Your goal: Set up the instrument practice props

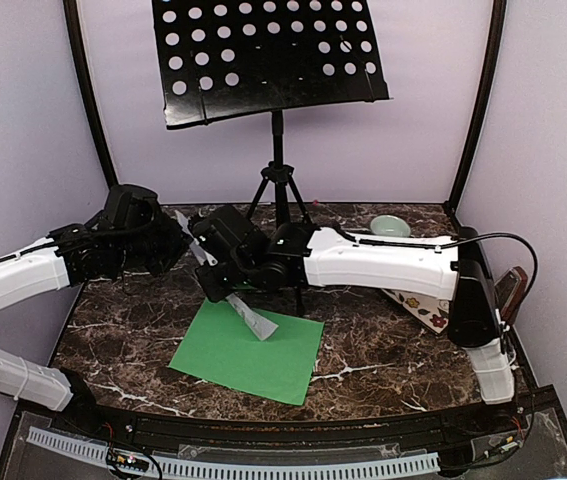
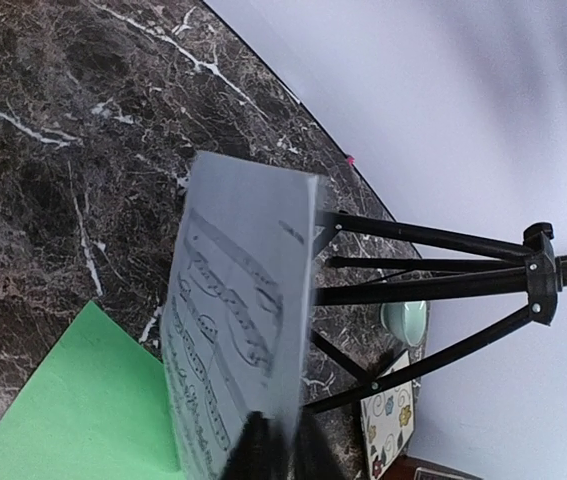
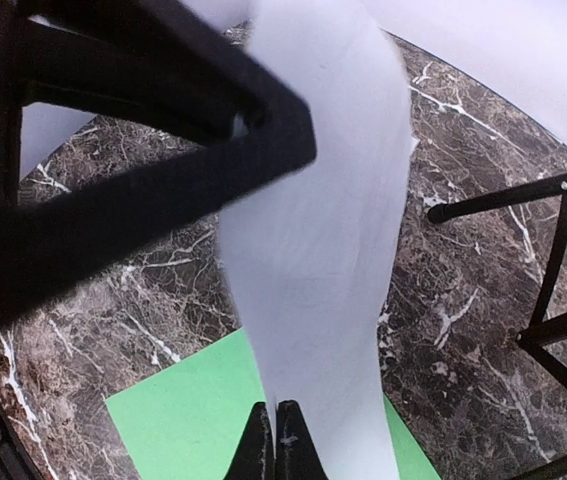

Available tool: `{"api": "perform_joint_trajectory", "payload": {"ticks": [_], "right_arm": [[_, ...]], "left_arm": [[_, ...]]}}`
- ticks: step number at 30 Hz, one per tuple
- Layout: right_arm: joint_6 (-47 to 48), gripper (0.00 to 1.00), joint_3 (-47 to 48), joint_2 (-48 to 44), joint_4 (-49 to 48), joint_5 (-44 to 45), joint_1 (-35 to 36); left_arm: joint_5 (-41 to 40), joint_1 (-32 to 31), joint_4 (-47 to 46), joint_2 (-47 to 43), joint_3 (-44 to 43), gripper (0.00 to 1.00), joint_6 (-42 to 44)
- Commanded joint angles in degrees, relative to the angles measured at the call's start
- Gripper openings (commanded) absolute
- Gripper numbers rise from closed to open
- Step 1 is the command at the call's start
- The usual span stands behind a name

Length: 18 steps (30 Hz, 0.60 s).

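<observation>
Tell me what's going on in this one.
Both arms hold the white music sheet up off the table. The left hand pinches one edge of it and the right hand pinches another. The green sheet lies flat on the table underneath. The music stand at the back has no paper on it yet. The metronome stands at the right edge, partly hidden by the right arm.

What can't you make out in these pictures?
Metronome: top view, mostly hidden behind the right arm.
Floral plate: top view, largely under that arm.
White sheet: left wrist view, notes too blurred to read.
Music stand: top cut off by the top view's edge.
</observation>
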<state>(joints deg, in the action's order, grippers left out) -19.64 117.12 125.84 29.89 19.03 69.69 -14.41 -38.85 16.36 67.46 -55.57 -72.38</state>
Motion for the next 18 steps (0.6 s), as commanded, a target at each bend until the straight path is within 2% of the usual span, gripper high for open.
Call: {"api": "perform_joint_trajectory", "payload": {"ticks": [1, 3, 5, 9, 12, 15, 18], "right_arm": [[-0.5, 0.0, -5.7, -6.8, -3.4, -0.9, -1.0], [0.5, 0.0, -9.8, -10.5, -8.0, -2.5, -1.2], [1.5, 0.0, -14.0, -14.2, -11.7, -3.8, -1.6], [3.1, 0.0, -20.6, -21.3, -16.0, -7.6, -3.2], [4.0, 0.0, -26.3, -26.1, -19.1, -11.3, -5.2], [5.6, 0.0, -31.0, -30.9, -22.0, -15.4, -7.1], [9.7, 0.0, -33.1, -34.0, -19.3, -16.9, -8.8]], "left_arm": [[-1.4, -0.3, -1.5, -1.2, -1.3, 0.23, 1.9], [-1.5, -0.3, -2.5, -2.1, -0.9, 0.34, 4.9], [-1.7, -0.3, -3.3, -3.7, 0.1, 0.49, 7.1], [-0.9, -0.3, -6.4, -6.8, 2.0, 0.7, 14.0], [-0.8, -0.1, -8.4, -9.7, 3.9, 0.81, 18.5], [2.7, 0.2, -13.4, -12.9, 6.0, 0.89, 26.0], [10.9, 0.4, -19.0, -16.2, 7.6, 0.94, 39.1]]}}
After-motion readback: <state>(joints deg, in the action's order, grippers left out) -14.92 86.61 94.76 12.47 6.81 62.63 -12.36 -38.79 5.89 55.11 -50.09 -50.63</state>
